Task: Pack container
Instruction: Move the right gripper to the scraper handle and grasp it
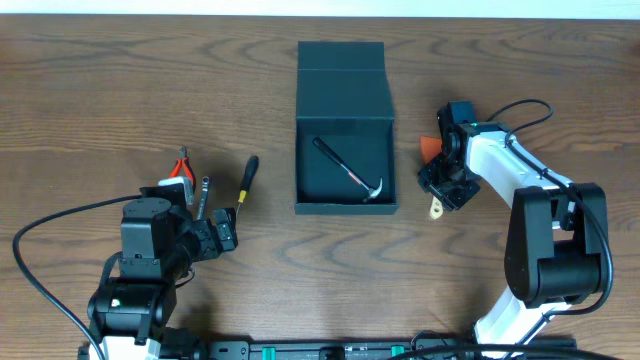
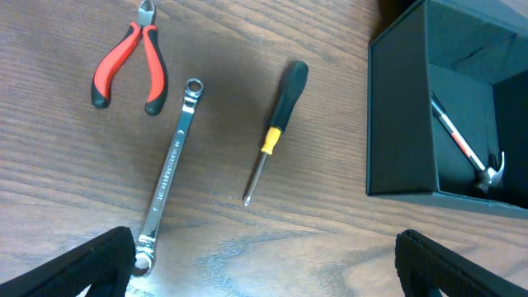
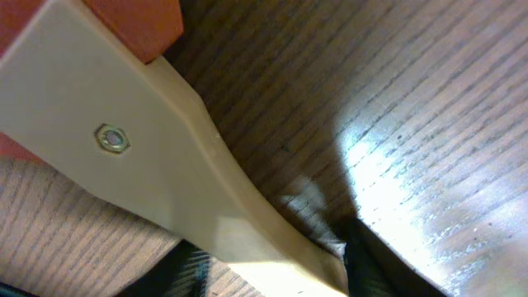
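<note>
Mid-table, container [image 1: 343,85] sits open, flap lid toward the far side, hammer [image 1: 350,172] inside. Right gripper [image 3: 272,268] clamps scraper [image 3: 124,140] by its handle, just right of the box. Left gripper [image 2: 264,262] spread wide, empty, above screwdriver [image 2: 276,124] at near left. Box likely rigid, light, matte, not slippery. Hinge probably floppy, so take the flap's far edge to close and steady by the walls.

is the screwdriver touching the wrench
Apart. The left wrist view shows a strip of bare wood between the wrench and the screwdriver along their whole length.
</note>
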